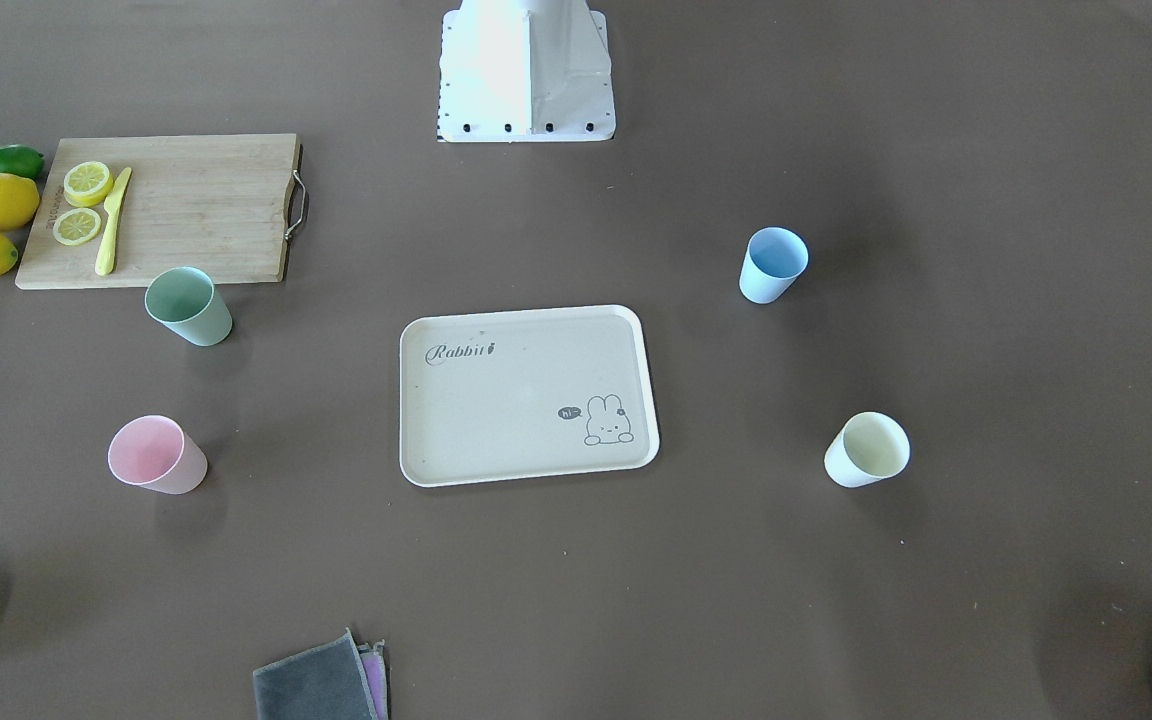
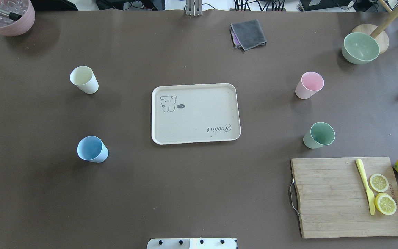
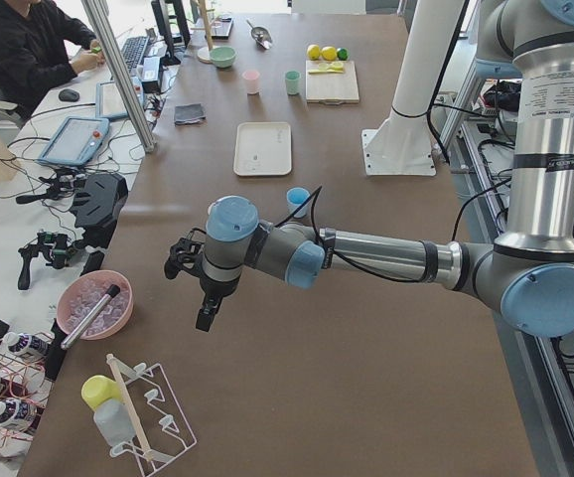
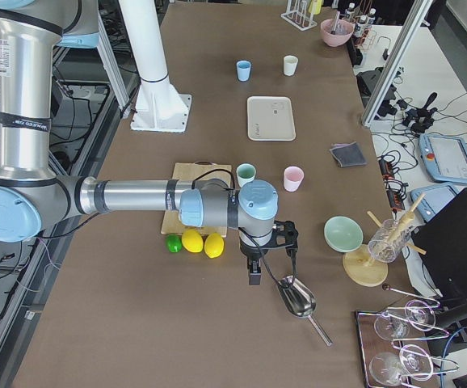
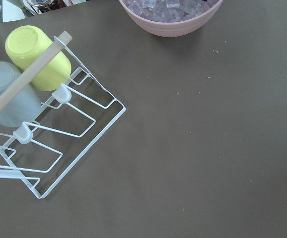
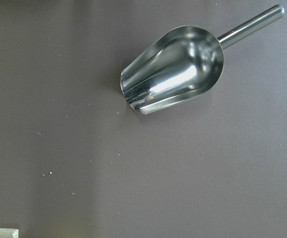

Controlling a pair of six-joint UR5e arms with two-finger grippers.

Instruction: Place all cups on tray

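Note:
The cream tray (image 2: 195, 103) lies bare at the table's middle. In the overhead view the cream-yellow cup (image 2: 83, 79) and the light blue cup (image 2: 92, 149) stand left of it. The pink cup (image 2: 309, 85) and the sage green cup (image 2: 319, 135) stand to its right. All are upright and off the tray. My left gripper (image 3: 205, 320) hangs over the table's far left end, well away from the cups. My right gripper (image 4: 254, 279) hangs beyond the lemons at the right end. Both show only in the side views, and both are open.
A wooden cutting board (image 2: 337, 200) with a yellow knife and lemon slices lies near the green cup, lemons beside it. A green bowl (image 2: 360, 47), a grey cloth (image 2: 248, 34), a pink ice bowl (image 2: 9, 15), a metal scoop (image 6: 176, 67) and a wire rack (image 5: 49, 134) sit around the edges.

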